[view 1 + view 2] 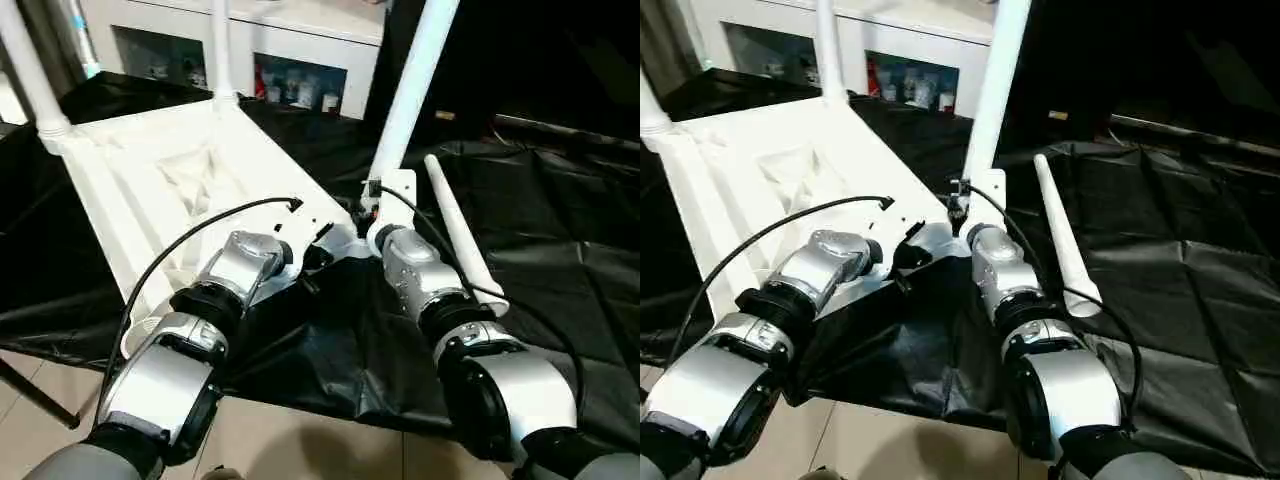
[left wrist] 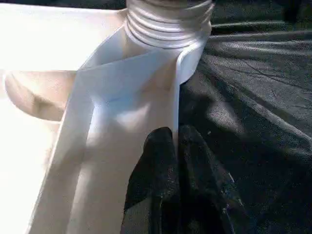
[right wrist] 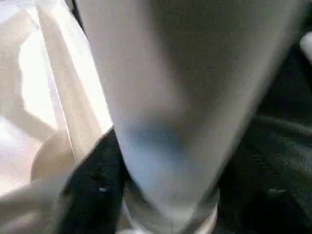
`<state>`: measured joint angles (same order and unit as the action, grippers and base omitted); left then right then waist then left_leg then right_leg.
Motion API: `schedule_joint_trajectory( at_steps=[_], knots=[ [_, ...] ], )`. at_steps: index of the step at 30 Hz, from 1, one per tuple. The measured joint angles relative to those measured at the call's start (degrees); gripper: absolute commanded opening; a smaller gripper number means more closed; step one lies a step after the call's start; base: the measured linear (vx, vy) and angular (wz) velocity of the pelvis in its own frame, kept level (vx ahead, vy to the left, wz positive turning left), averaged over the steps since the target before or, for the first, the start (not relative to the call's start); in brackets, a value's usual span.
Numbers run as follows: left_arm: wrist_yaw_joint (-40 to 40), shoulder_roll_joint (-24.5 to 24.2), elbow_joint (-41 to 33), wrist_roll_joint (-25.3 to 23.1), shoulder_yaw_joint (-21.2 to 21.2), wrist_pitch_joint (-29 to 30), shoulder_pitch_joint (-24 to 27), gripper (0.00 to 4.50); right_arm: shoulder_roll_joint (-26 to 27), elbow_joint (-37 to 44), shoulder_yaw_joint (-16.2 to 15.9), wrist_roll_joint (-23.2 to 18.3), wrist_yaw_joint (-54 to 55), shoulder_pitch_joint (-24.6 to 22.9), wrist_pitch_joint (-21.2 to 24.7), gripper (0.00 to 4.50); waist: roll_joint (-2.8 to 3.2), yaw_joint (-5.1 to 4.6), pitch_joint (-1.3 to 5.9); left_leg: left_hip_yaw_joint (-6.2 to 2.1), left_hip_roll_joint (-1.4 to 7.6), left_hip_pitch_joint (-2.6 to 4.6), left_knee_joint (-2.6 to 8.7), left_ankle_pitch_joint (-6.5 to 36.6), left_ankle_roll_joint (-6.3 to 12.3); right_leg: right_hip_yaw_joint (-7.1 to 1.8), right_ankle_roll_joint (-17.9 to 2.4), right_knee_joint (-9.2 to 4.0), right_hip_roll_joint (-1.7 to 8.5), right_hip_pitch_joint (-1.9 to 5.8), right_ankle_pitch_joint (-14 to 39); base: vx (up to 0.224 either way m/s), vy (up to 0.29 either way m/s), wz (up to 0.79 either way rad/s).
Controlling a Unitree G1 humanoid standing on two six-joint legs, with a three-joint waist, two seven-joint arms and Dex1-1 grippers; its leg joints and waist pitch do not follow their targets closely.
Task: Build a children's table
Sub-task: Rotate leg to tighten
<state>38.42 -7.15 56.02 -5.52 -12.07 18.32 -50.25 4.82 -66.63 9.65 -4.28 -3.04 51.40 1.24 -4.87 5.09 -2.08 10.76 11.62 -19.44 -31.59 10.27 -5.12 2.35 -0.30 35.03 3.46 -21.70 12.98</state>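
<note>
Lying upside down on a black sheet (image 1: 560,250), the white table top (image 1: 150,190) shows its ribbed underside, and its near edge runs slantwise toward the robot's two forearms. Three legs stand up out of corner sockets: one at the far left corner (image 1: 25,70), one at the far corner (image 1: 222,50), and one at the near corner (image 1: 415,80), leaning a little to the right as it rises. The fourth leg (image 1: 465,235) lies loose on the sheet just to the right of that near corner, its open end pointing toward the robot.

The left gripper (image 2: 176,161) has its two black fingers pressed together, pinching the thin upright wall of the top just below the ribbed socket (image 2: 168,22) of the near corner. The right gripper (image 1: 372,215) sits right at the foot of the near leg; its wrist view has the leg close up, with a black finger (image 3: 95,190) beside its base, and I cannot tell whether the fingers clamp the tube or stand off it.

To the right of the loose leg the sheet lies bare and wrinkled, leaving open room. Behind the top stands a white cabinet (image 1: 300,60) with glass doors, close to the far legs. A black cable (image 1: 190,240) arches over the left forearm.
</note>
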Motion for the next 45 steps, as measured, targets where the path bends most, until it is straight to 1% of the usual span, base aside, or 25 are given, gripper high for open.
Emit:
schedule_joint_trajectory(
  at_steps=[2, 5, 6, 10, 13, 15, 16, 17, 19, 21, 24, 25, 27, 29, 30, 32, 37, 39, 40, 42, 43, 45],
  knots=[
    [0.58, -0.44, -0.07, -0.18, -0.07, -0.73, -0.03, 0.00, -0.07, 0.00, 0.19, -0.15, -0.92, 0.25, -0.02, 3.08, 0.02, -0.07, -0.01, 0.00, 0.00, -0.20, 0.00, -0.01, -0.01, 0.02, -0.02, 0.00, 0.00, -0.17, -0.28, 0.000, 0.000, 0.00],
    [2.59, -1.73, -0.47, -0.49, -0.09, -1.73, 0.09, 0.00, -0.30, 0.01, 0.45, -0.39, -4.62, 0.28, -0.65, 3.18, 0.24, -0.16, -0.17, 0.00, 0.09, -0.35, 0.00, -0.01, -0.01, 0.11, -0.07, -0.01, -0.04, -0.32, -0.49, 0.000, 0.000, 0.00],
    [3.24, -2.05, -0.83, -0.49, -0.10, -1.85, 0.15, 0.00, -0.64, 0.02, 0.45, -0.39, -5.89, 0.27, -0.81, 3.42, 0.30, -0.21, -0.22, 0.00, 0.11, -0.51, 0.00, -0.01, -0.01, 0.13, -0.11, 0.00, -0.05, -0.45, -0.56, 0.000, 0.000, 0.00],
    [5.33, -3.10, -2.51, -0.49, -0.29, -2.54, 0.59, 0.00, -1.85, -0.18, -0.12, -0.30, -10.01, -0.13, -1.02, 3.72, 0.54, -0.13, -0.43, 0.11, 0.20, -0.86, 0.00, -0.04, -0.02, 0.16, -0.43, 0.01, -0.09, -0.83, -0.93, 0.000, 0.000, 0.00],
    [7.60, -4.46, -4.72, -0.48, -0.83, -3.31, 1.04, 0.00, -4.21, 0.32, -2.43, 0.32, -16.72, -1.82, -1.58, 4.02, 0.71, 0.05, -0.54, 0.23, 0.28, -1.58, -0.10, -0.53, 0.19, 0.21, -0.45, 0.11, -0.09, -1.48, -0.95, 0.000, 0.000, 0.00],
    [9.27, -5.69, -6.12, -0.42, -1.20, -3.72, 1.66, 0.00, -6.00, 1.49, -3.85, 0.70, -20.92, -2.86, -1.93, 4.07, 0.76, 0.05, -0.62, 0.32, 0.29, -1.73, -0.19, -0.87, 0.71, 0.18, -0.45, 0.07, -0.10, -1.56, -0.95, 0.000, 0.000, 0.00],
    [10.59, -6.34, -7.16, -0.43, -1.35, -4.16, 2.27, 0.00, -7.52, 2.78, -5.11, 1.15, -24.56, -3.66, -1.80, 4.28, 0.74, 0.05, -0.63, 0.37, 0.28, -1.78, -0.27, -0.78, 0.85, 0.16, -0.46, 0.00, -0.08, -1.55, -0.95, 0.000, 0.000, 0.00],
    [11.87, -6.84, -7.88, -0.43, -1.52, -4.63, 2.73, 0.00, -8.69, 3.67, -5.85, 1.68, -27.27, -4.31, -1.77, 4.37, 0.74, 0.06, -0.63, 0.40, 0.28, -1.82, -0.32, -0.72, 0.94, 0.16, -0.46, -0.02, -0.06, -1.55, -0.95, 0.000, 0.000, 0.00],
    [15.60, -8.41, -9.89, -0.33, -1.95, -5.82, 3.99, 0.00, -11.35, 6.43, -7.77, 2.16, -34.31, -5.94, -1.57, 4.37, 0.73, 0.34, -0.69, 0.43, 0.28, -1.87, -0.42, -0.64, 1.08, 0.17, -0.46, -0.03, -0.03, -1.56, -0.94, 0.000, 0.000, 0.00],
    [18.22, -9.54, -11.33, -0.14, -2.21, -6.22, 4.94, 0.00, -13.03, 8.09, -8.38, 2.15, -38.66, -6.93, -1.32, 4.37, 0.72, 0.61, -0.72, 0.46, 0.28, -1.88, -0.48, -0.61, 1.12, 0.16, -0.46, -0.02, -0.02, -1.56, -0.94, 0.000, 0.000, 0.00],
    [22.51, -11.45, -15.13, 0.80, -3.08, -6.16, 7.04, 0.00, -15.93, 13.51, -10.15, 0.86, -47.51, -9.26, 0.21, 4.37, 0.65, 1.07, -0.85, 0.49, 0.32, -1.88, -0.56, -0.61, 1.12, 0.16, -0.46, 0.01, -0.02, -1.55, -0.94, 0.000, 0.000, 0.00],
    [24.28, -12.22, -16.25, 1.32, -3.61, -6.22, 7.62, 0.00, -17.14, 14.94, -10.32, 0.25, -50.02, -9.86, 0.63, 4.37, 0.66, 1.39, -0.91, 0.50, 0.34, -1.87, -0.62, -0.61, 1.12, 0.17, -0.46, 0.06, -0.02, -1.55, -0.94, 0.000, 0.000, 0.00],
    [26.38, -13.06, -17.53, 1.48, -3.86, -6.32, 8.39, 0.00, -18.31, 16.65, -11.09, 0.01, -52.72, -10.28, 0.92, 4.37, 0.64, 1.67, -0.97, 0.55, 0.40, -1.87, -0.74, -0.62, 1.11, 0.19, -0.47, 0.20, -0.02, -1.56, -0.94, 0.000, 0.000, 0.00],
    [27.40, -13.42, -18.21, 1.58, -4.01, -6.41, 8.83, 0.00, -18.68, 17.59, -11.60, -0.12, -54.22, -10.43, 1.05, 4.37, 0.61, 1.72, -1.00, 0.56, 0.42, -1.86, -0.82, -0.63, 1.10, 0.17, -0.47, 0.26, -0.02, -1.55, -0.94, 0.000, 0.000, 0.00],
    [28.65, -14.00, -19.38, 1.71, -4.10, -6.51, 9.56, 0.00, -19.21, 19.34, -12.52, -0.17, -56.36, -11.12, 1.18, 4.37, 0.52, 1.74, -1.05, 0.59, 0.43, -1.86, -0.86, -0.63, 1.08, 0.16, -0.46, 0.27, -0.02, -1.54, -0.94, 0.000, 0.000, 0.00],
    [30.13, -14.86, -20.39, 1.92, -4.10, -6.88, 10.16, 0.00, -19.90, 20.45, -13.34, -0.10, -58.32, -11.61, 1.55, 4.37, 0.42, 1.77, -1.20, 0.60, 0.43, -1.87, -0.95, -0.63, 1.05, 0.16, -0.46, 0.35, 0.00, -1.54, -0.94, 0.000, 0.000, 0.00],
    [32.02, -16.37, -21.72, 2.44, -4.10, -7.53, 11.27, 0.00, -20.89, 21.75, -15.53, 0.56, -61.33, -12.94, 1.54, 4.37, 0.40, 1.84, -1.22, 0.61, 0.43, -1.87, -1.04, -0.57, 0.96, 0.15, -0.46, 0.43, 0.02, -1.52, -0.95, 0.000, 0.000, 0.00],
    [32.07, -16.75, -22.11, 2.47, -4.10, -7.53, 11.49, 0.00, -20.87, 21.94, -16.09, 0.74, -61.34, -13.44, 1.57, 4.10, 0.38, 1.84, -1.23, 0.61, 0.43, -1.87, -1.05, -0.58, 0.97, 0.15, -0.46, 0.47, 0.02, -1.53, -0.95, 0.000, 0.000, 0.00],
    [32.08, -16.85, -22.13, 2.47, -4.10, -7.53, 11.50, 0.00, -20.83, 21.94, -16.28, 0.94, -61.26, -13.46, 1.61, 4.10, 0.35, 1.81, -1.24, 0.61, 0.43, -1.86, -1.06, -0.61, 1.02, 0.15, -0.46, 0.51, 0.02, -1.54, -0.95, 0.000, 0.000, 0.00],
    [32.08, -17.02, -22.39, 2.47, -4.09, -7.53, 11.57, 0.00, -20.60, 21.99, -16.28, 0.91, -60.99, -13.44, 1.70, 3.84, 0.23, 1.79, -1.31, 0.61, 0.44, -1.85, -1.09, -0.64, 1.06, 0.15, -0.46, 0.57, 0.02, -1.54, -0.94, 0.000, 0.000, 0.00],
    [32.07, -17.06, -22.70, 2.47, -4.09, -7.53, 11.73, 0.00, -20.39, 21.99, -16.28, 0.90, -60.79, -13.43, 1.78, 3.84, 0.20, 1.75, -1.33, 0.60, 0.45, -1.84, -1.10, -0.64, 1.06, 0.15, -0.46, 0.59, 0.02, -1.55, -0.94, 0.000, 0.000, 0.00],
    [32.07, -17.10, -23.11, 2.47, -4.08, -7.53, 12.00, 0.00, -19.83, 21.99, -16.28, 0.88, -60.43, -13.43, 1.87, 3.63, 0.20, 1.71, -1.33, 0.60, 0.45, -1.85, -1.14, -0.64, 1.06, 0.14, -0.46, 0.62, 0.02, -1.55, -0.94, 0.000, 0.000, 0.00]
  ],
)
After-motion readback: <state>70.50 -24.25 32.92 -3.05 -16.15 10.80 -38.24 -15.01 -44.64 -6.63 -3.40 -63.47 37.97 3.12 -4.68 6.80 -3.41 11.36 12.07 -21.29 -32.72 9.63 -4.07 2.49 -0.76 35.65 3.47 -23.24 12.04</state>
